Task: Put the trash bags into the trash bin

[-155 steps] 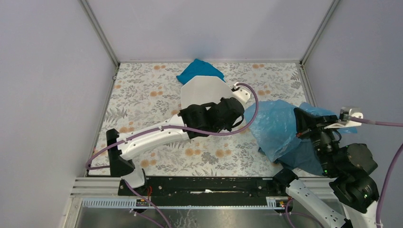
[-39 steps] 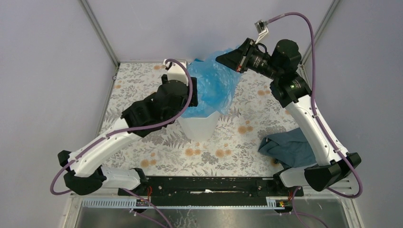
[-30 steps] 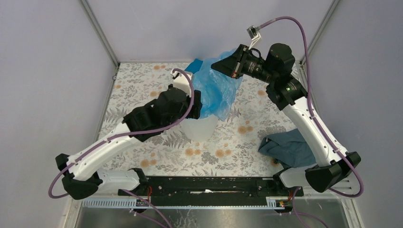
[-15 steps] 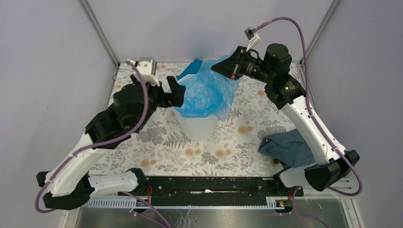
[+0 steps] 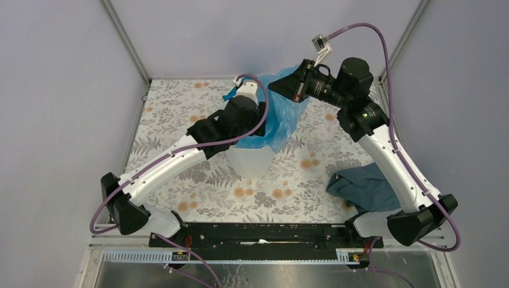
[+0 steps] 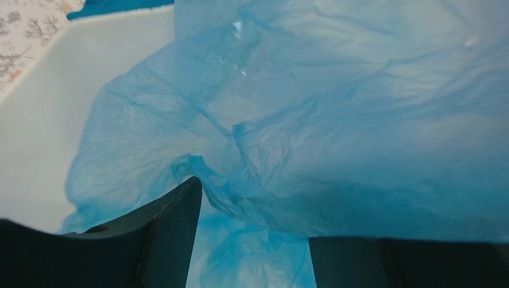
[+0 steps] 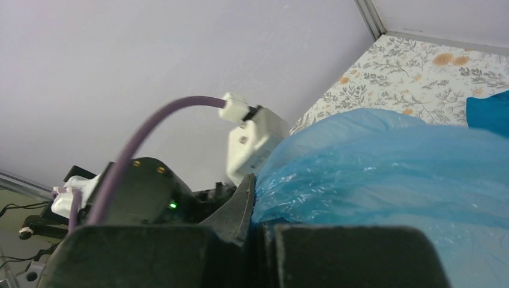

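Note:
The translucent white trash bin [image 5: 249, 159] stands mid-table. The light-blue trash bag [image 5: 282, 117] hangs over its mouth and partly down inside. My right gripper [image 5: 273, 84] is above the bin's far rim, shut on the bag's top edge; the right wrist view shows the film [image 7: 390, 168] pinched where the jaws [image 7: 258, 222] meet. My left wrist [image 5: 240, 115] leans over the bin's left rim. My left gripper [image 6: 252, 240] points into the bin and is open, with loose bag film [image 6: 288, 138] lying between and ahead of its fingers [image 6: 174, 228]. The pale bin wall [image 6: 36, 120] shows at left.
A teal-blue folded cloth [image 5: 231, 95] lies just behind the bin, also visible as the cloth [image 7: 489, 111]. A dull grey-blue cloth [image 5: 366, 187] lies at the front right, by the right arm's base. Enclosure walls ring the floral table cover [image 5: 174, 114].
My left arm has swung from left of the bin back over its mouth, and its jaws stand wider than five seconds ago. The right gripper has kept holding the bag up in place.

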`<state>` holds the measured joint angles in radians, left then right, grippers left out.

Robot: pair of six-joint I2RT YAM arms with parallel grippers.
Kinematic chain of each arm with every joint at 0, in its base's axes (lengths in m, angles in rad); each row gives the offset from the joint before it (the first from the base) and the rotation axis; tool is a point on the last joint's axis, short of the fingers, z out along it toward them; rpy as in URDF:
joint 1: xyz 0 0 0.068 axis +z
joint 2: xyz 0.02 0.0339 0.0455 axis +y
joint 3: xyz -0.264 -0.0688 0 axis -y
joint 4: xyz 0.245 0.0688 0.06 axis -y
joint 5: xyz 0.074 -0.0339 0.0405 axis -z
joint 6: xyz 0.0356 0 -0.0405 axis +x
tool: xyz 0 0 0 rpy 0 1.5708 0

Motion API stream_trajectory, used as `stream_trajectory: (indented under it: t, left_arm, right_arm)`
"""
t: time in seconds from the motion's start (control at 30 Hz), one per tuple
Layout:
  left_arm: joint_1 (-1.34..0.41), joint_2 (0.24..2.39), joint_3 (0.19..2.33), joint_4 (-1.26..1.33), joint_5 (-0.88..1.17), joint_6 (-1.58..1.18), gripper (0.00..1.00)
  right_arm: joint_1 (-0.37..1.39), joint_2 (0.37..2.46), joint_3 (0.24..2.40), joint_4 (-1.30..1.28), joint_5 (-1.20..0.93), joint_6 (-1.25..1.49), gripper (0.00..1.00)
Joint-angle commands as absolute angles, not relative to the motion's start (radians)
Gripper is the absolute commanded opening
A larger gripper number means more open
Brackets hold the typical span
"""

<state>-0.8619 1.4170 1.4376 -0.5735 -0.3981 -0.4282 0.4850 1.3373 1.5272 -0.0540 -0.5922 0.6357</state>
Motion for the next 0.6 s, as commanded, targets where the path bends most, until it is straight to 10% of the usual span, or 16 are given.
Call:
stream_trajectory:
  t: [0.0,0.57]
  left_arm:
    - [-0.859,1.366,1.413,-0.493,-0.376,-0.458,0.65]
    - [-0.845,1.016,1.366,-0.637,-0.537,-0.381,0.88]
  right_arm:
    - [0.504,1.346,1.517,0.026,-0.618,0.643,0.00]
    - [0.640,1.472,1.641,-0.133,-0.504,0.570,0.00]
